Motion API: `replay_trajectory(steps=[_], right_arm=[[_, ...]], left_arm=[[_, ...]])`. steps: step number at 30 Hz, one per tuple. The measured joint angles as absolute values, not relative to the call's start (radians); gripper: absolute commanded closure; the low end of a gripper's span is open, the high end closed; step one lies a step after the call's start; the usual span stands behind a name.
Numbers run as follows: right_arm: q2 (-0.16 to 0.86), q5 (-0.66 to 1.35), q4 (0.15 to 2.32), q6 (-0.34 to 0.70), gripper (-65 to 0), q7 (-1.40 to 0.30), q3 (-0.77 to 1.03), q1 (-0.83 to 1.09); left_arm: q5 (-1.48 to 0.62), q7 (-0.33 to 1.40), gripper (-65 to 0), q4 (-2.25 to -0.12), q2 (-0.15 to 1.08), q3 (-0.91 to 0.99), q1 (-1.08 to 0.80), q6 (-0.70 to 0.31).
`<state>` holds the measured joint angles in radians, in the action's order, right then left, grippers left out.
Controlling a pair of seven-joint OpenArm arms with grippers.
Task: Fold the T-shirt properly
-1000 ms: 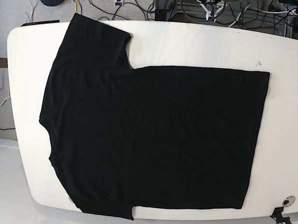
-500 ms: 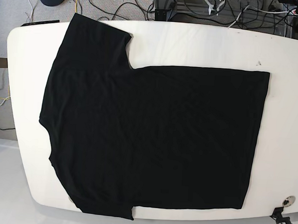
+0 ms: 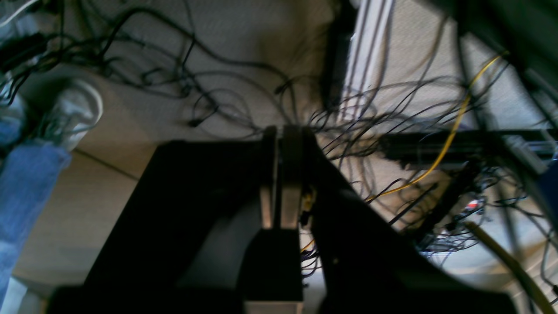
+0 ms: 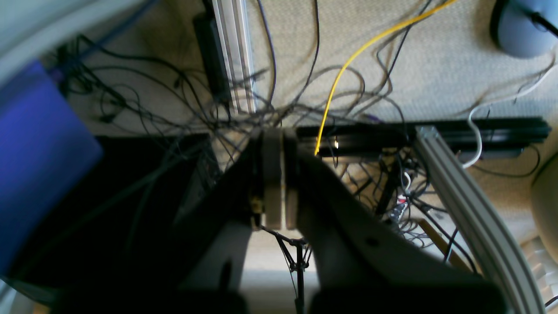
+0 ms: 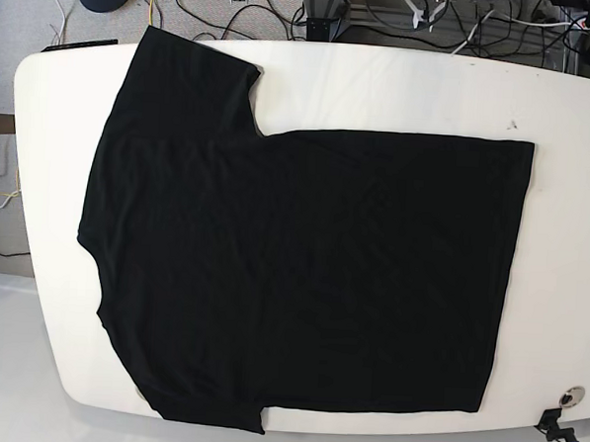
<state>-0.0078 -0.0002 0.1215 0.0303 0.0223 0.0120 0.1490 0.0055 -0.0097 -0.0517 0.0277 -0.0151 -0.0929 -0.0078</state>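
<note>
The black T-shirt point(image 5: 302, 271) lies spread flat on the white table point(image 5: 401, 88), neck side to the left and straight hem to the right. One sleeve point(image 5: 194, 67) reaches the far edge. The other sleeve point(image 5: 206, 400) lies at the near edge. My left gripper point(image 3: 277, 129) is shut with nothing between its fingers and hangs over the cabled floor behind the table. My right gripper point(image 4: 281, 131) is also shut and empty, above the same tangle of cables. Neither gripper touches the shirt. Its neck tag is not visible.
Behind the table the floor carries many black cables point(image 3: 226, 100), a yellow cable point(image 4: 348, 65) and aluminium frame rails point(image 4: 235, 56). A person's jeans leg and shoe point(image 3: 30, 174) show at the left of the left wrist view. A black plug point(image 5: 552, 423) sits at the table's near right corner.
The shirt has not moved. Small white parts at the top edge of the base view have drifted slightly farther back, away from the table.
</note>
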Motion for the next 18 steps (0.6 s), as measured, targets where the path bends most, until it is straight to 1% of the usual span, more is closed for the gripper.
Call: replay_trajectory(steps=[4, 7, 10, 13, 15, 16, 17, 18], right_arm=[[-0.007, 0.0, 0.191, 0.034, 0.0, 0.014, 0.012, 0.225], [-0.002, 0.001, 0.247, 0.034, 0.0, 0.016, 0.012, 0.27], [0.013, 0.006, 0.358, 0.044, 0.0, 0.019, 0.012, 0.328], [0.035, 0.013, 0.425, 0.044, 0.0, 0.007, 0.012, 0.392], [0.041, 0.004, 0.41, 0.049, 0.0, 0.001, 0.016, 0.4], [0.039, 0.004, 0.435, 0.049, 0.0, 0.027, 0.015, 0.399], [0.039, 0.004, 0.456, 0.052, 0.0, 0.029, 0.014, 0.404], [0.044, 0.004, 0.48, 0.052, 0.0, 0.018, 0.014, 0.426]], left_arm=[[0.006, -0.007, 0.0, -0.091, 0.052, -0.015, -0.149, -0.008], [0.006, -0.018, 0.0, -0.13, 0.093, -0.015, -0.203, -0.011], [0.001, -0.041, 0.0, -0.244, 0.124, -0.023, -0.26, -0.02], [-0.001, -0.022, 0.0, -0.336, 0.168, -0.025, -0.346, -0.018], [0.001, -0.014, 0.0, -0.329, 0.152, -0.025, -0.349, -0.015], [0.002, -0.031, 0.0, -0.355, 0.154, -0.028, -0.362, -0.03], [0.006, -0.053, 0.0, -0.391, 0.157, -0.032, -0.368, -0.02], [0.004, -0.022, 0.0, -0.421, 0.163, -0.032, -0.386, -0.021]])
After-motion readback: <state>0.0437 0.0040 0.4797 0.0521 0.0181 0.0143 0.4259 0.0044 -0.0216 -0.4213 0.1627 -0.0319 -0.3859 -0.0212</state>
